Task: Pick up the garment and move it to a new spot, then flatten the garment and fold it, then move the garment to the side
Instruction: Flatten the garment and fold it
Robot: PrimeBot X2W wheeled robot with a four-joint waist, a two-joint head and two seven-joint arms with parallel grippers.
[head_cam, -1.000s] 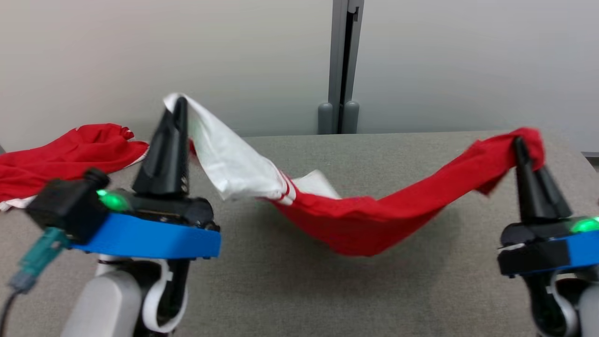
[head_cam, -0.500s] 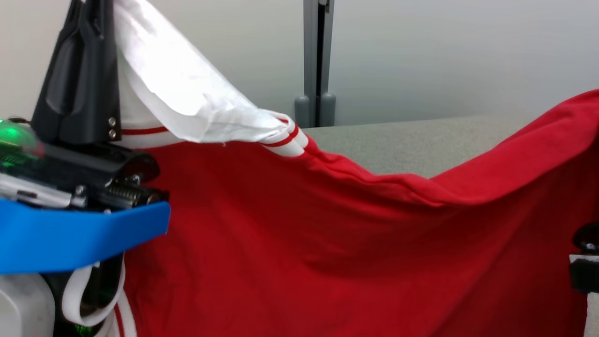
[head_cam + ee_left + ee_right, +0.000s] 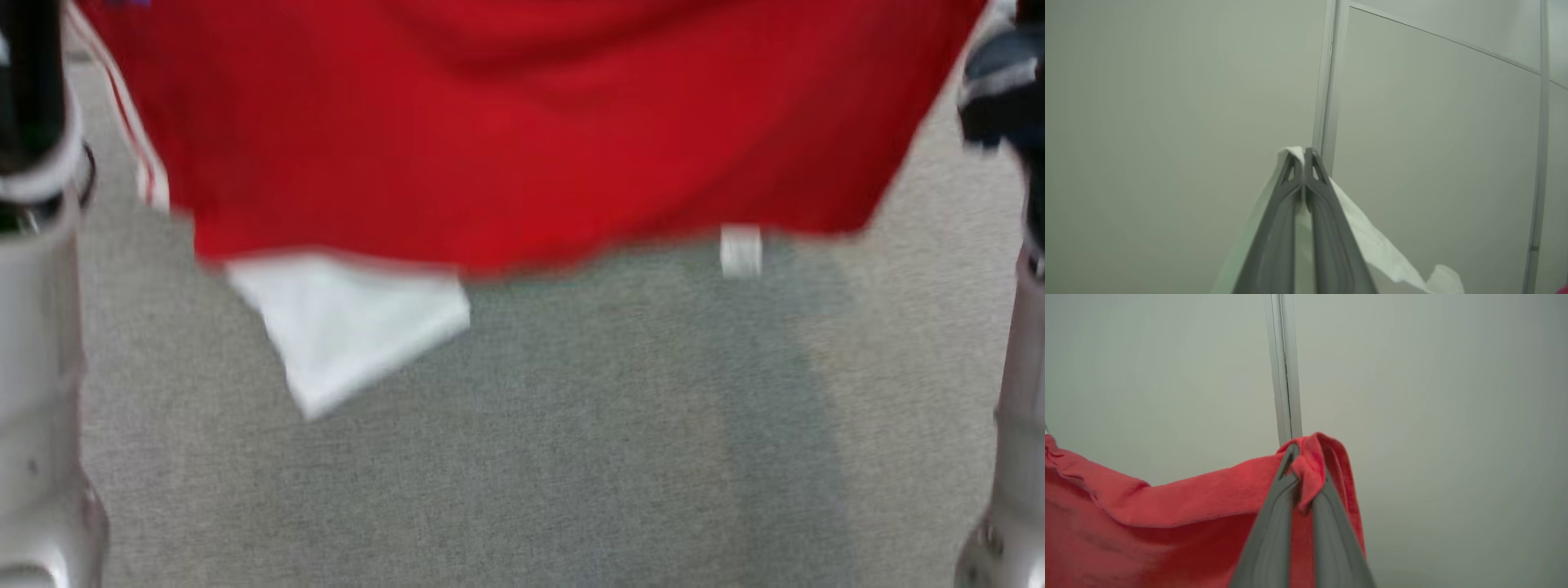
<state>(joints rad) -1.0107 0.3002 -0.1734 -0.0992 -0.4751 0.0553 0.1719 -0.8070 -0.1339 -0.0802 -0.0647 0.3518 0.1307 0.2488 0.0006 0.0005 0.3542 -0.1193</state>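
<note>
Up between the two arms, strung out like a banner: red garment [image 3: 522, 122], hanging in the air over the grey table [image 3: 571, 457]. Pretty blurry from the head camera, so can't really say whether the bottom hem brushes the tabletop or just hangs close above it. Looks clear of it to me.

Left gripper [image 3: 1305, 159] pressed together on a white bit of the fabric, pinched right at the fingertips, with more white cloth draping off to the right in the left wrist view. Right gripper [image 3: 1306, 467] likewise clamped on a bunched red corner, cloth flopped over the tips and trailing away to the left in the right wrist view.

Main thing for the next move: long axis running left to right, one end in each pincer, body of the cloth dropping straight down below both. So no nearer arm to speak of, just an even two-handed hold with everything hung under the fingers, not out ahead of them. Also worth noting the white flap [image 3: 351, 327] dangling lowest on the left side and a small white tag [image 3: 740, 249] at the hem toward the right.

Guessing the flatten step comes up next: lower it so the hem lands first, then lay the rest out away from it. Would hold both ends level and well apart, otherwise decent odds of that white flap tucking under on the left.
</note>
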